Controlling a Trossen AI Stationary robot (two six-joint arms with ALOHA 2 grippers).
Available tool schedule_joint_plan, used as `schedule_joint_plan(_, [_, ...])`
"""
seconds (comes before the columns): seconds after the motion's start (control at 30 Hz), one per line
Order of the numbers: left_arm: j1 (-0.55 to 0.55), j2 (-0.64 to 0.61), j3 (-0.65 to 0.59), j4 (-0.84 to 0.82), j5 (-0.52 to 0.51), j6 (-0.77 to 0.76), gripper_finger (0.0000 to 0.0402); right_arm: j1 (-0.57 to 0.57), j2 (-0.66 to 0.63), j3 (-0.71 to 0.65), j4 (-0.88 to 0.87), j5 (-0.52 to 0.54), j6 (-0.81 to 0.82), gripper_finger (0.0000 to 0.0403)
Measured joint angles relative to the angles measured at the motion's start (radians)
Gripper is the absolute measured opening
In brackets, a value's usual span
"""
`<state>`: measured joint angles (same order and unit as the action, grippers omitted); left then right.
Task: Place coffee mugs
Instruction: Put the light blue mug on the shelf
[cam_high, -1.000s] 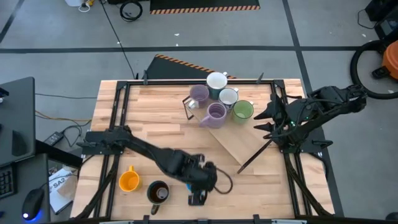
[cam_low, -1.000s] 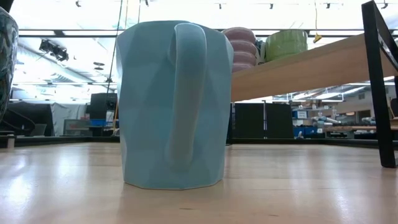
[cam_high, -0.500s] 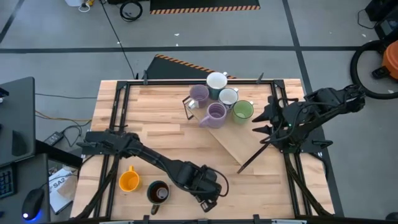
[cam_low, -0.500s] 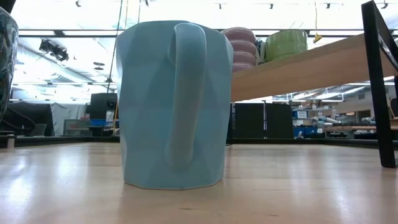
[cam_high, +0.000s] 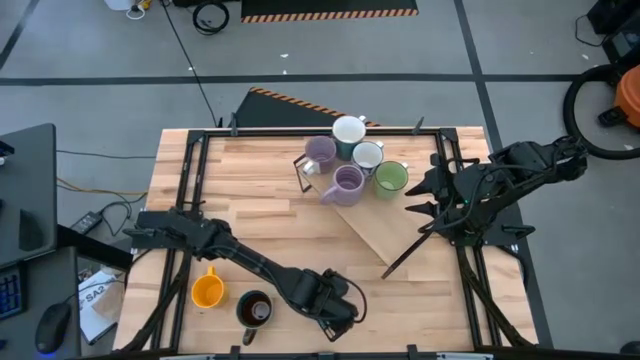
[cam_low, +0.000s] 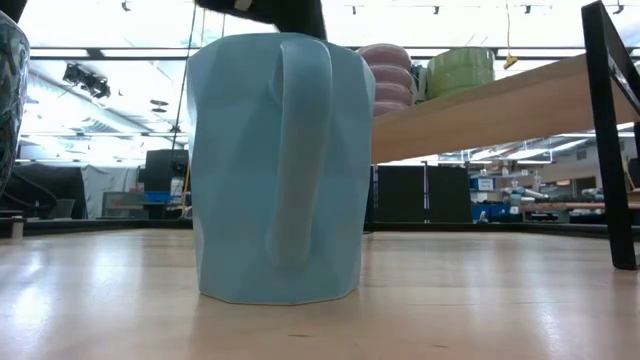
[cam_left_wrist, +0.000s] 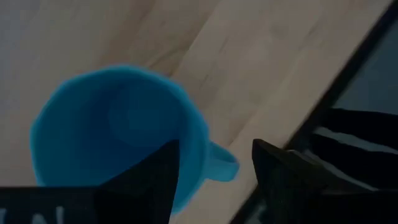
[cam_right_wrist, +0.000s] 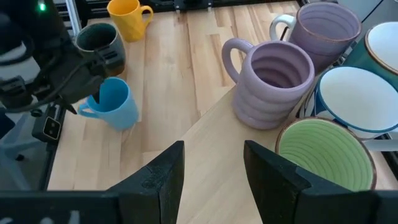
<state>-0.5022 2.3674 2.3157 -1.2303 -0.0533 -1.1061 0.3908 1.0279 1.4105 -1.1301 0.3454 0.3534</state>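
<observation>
The blue coffee mug stands upright on its base near the table's front edge. My left gripper hovers open just above it. One finger is over the mug's mouth and the other is beyond the handle. In the high view the gripper hides the mug. Two lavender mugs, two white mugs and a green mug stand clustered at the far end of a raised wooden board. My right gripper waits open over the board's right side.
An orange mug and a dark mug stand at the near left, close beside my left arm. A black metal frame runs along the table's sides. Bare board lies in front of the mug cluster.
My left gripper has gone toward the near edge and a little right, coming over the blue mug, and has opened. It now shows above the mug's rim in the low view. The mug has stayed where it was.
</observation>
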Motion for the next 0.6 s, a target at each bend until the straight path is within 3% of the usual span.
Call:
schedule_joint_plan(0.3, [-0.007, 0.033, 0.0, -0.037, -0.088, 0.032, 0.0166, 0.0, 0.0, 0.0, 0.0, 0.0, -0.013, 0.0172])
schedule_joint_plan(0.6, [-0.013, 0.076, -0.001, -0.053, -0.069, 0.107, 0.012, 0.0, 0.0, 0.0, 0.0, -0.008, -0.007, 0.0172])
